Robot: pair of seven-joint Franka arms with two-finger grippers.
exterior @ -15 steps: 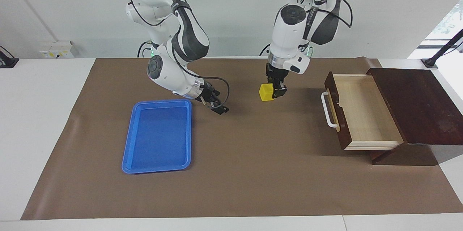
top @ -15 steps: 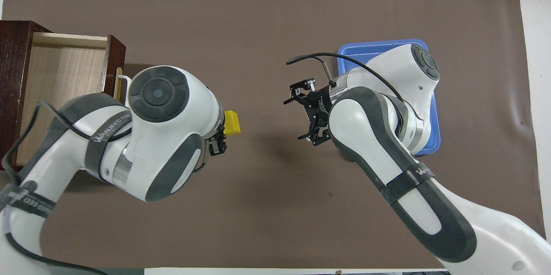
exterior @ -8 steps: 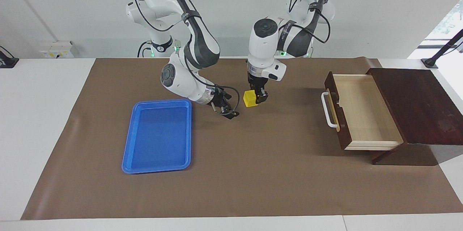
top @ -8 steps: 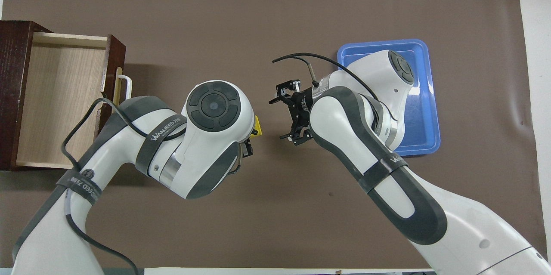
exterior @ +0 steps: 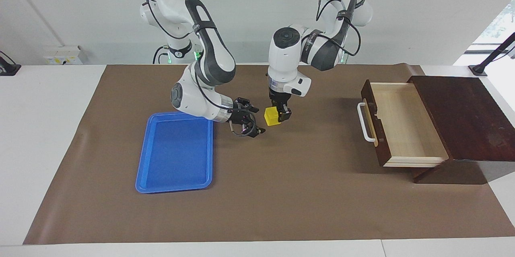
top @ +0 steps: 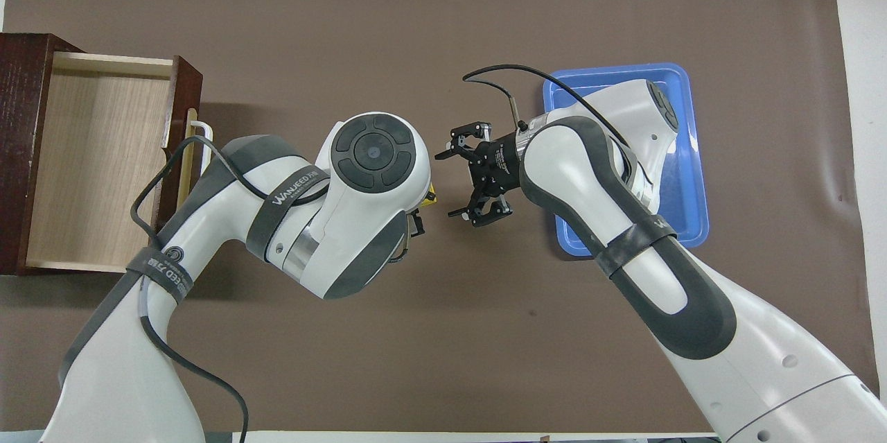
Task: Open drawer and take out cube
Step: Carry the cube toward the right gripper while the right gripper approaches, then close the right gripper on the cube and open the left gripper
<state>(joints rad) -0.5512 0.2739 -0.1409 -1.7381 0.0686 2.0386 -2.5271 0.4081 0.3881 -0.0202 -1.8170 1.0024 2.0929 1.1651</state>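
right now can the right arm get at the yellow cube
Probably yes: the right end effector is open, beside the cube, nothing between them. But the left end effector is shut on the cube, up over the mat.

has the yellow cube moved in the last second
Yes. Held by the left gripper, the cube has travelled away from the open drawer toward the blue tray.

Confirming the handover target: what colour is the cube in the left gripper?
Bright yellow cube, clearest in the facing view.
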